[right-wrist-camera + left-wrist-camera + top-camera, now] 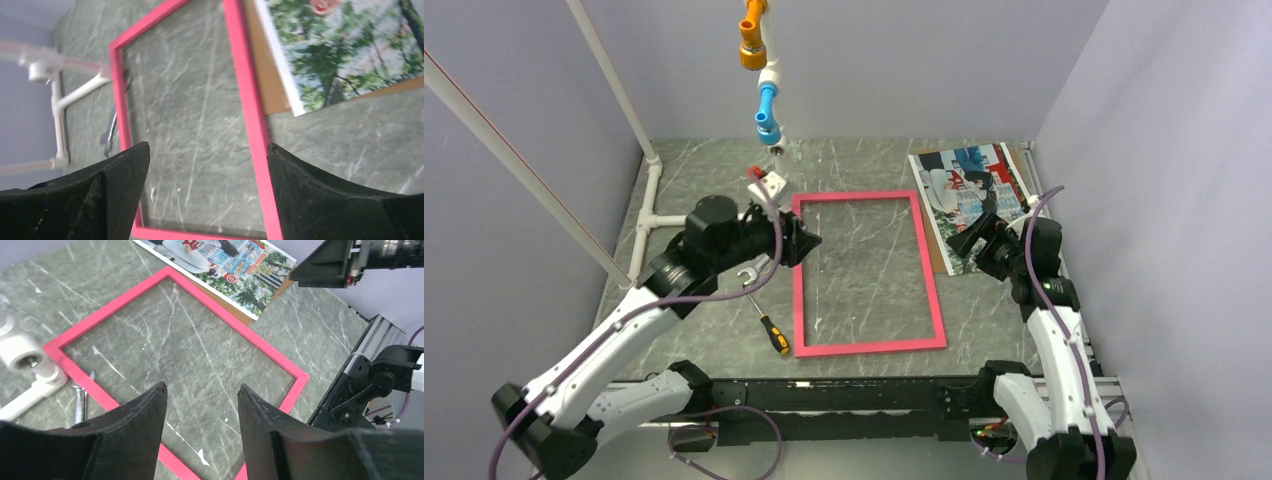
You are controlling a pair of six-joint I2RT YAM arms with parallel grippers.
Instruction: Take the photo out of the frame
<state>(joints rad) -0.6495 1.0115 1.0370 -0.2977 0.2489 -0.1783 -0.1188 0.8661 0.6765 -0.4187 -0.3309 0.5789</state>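
Nearest the camera, a black rail (pixel 844 395) along the table's near edge carries both arm bases, just in front of the frame's near border. The frame (pixel 933 290) (pixel 235 322) (pixel 247 100), thin and pink-red, lies flat in the middle of the grey marbled table (pixel 864 155), long sides running away from the bases. The marble shows through its opening, and there is no print inside it.

Left of the frame's near corner lies a screwdriver (pixel 773 334) with an orange and black handle. A little farther back, also left of the frame, lies a metal wrench (pixel 749 276).

The left gripper (pixel 809 242) (pixel 202 390) reaches in over the frame's left border, in its far half. Its jaws stand apart with nothing between them. They do not touch the frame.

The right gripper (pixel 961 240) (pixel 207 147) hangs just right of the frame's right border, jaws spread wide and holding nothing.

The photo (pixel 974 180) (pixel 225 265) (pixel 350 55) is out of the frame, lying face up just beyond its far right corner. It rests on a brown backing board (pixel 265 85), which peeks out on the side toward the frame.

Near the frame's far left corner is a small white block (pixel 769 184) on the left arm's wrist. White pipework (pixel 649 200) stands farther left. Behind the frame's far border, a pipe with orange and blue fittings (pixel 765 95) stands up.
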